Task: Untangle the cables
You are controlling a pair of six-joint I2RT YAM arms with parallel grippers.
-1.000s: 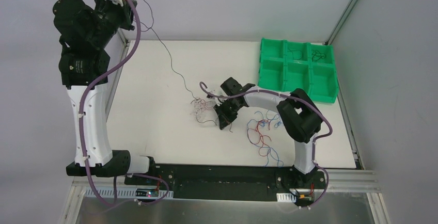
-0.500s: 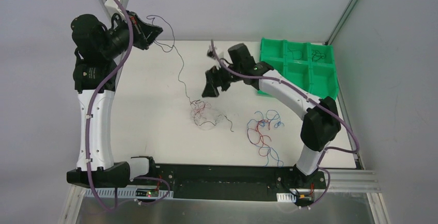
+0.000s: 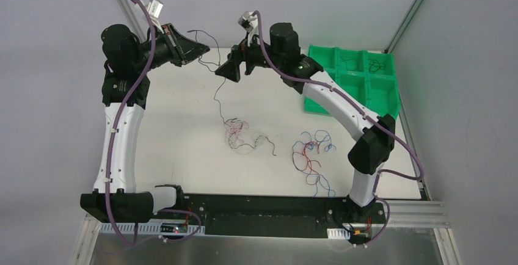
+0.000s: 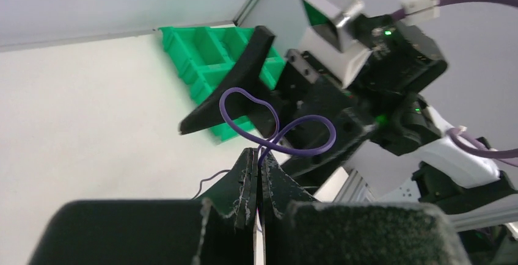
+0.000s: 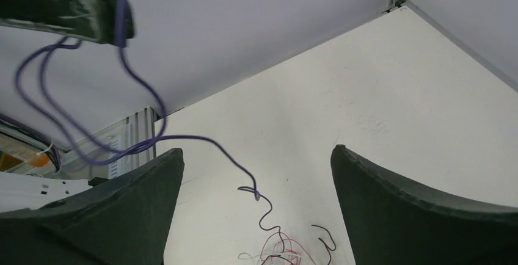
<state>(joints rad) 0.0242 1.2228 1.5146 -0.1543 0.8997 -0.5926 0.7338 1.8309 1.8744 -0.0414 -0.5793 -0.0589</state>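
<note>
Cables lay mostly on the white bench: a red, whitish and black bunch near the middle, and a looser red-and-blue group just to its right, apart from it. One long purple cable ran from the bunch up to the left claw. That claw was high over the far-left part of the bench and clamped closed on the purple cable. In the left wrist view two purple loops stuck out past the pinched fingertips. Right claw hung in the air close beside the left claw, near the far edge, jaws spread wide and gripping nothing. In the right wrist view the purple cable crossed the gap between its fingers and dropped to the bunch well below. Green bin tray stood at the far right, with a few dark cables in two far compartments.
</note>
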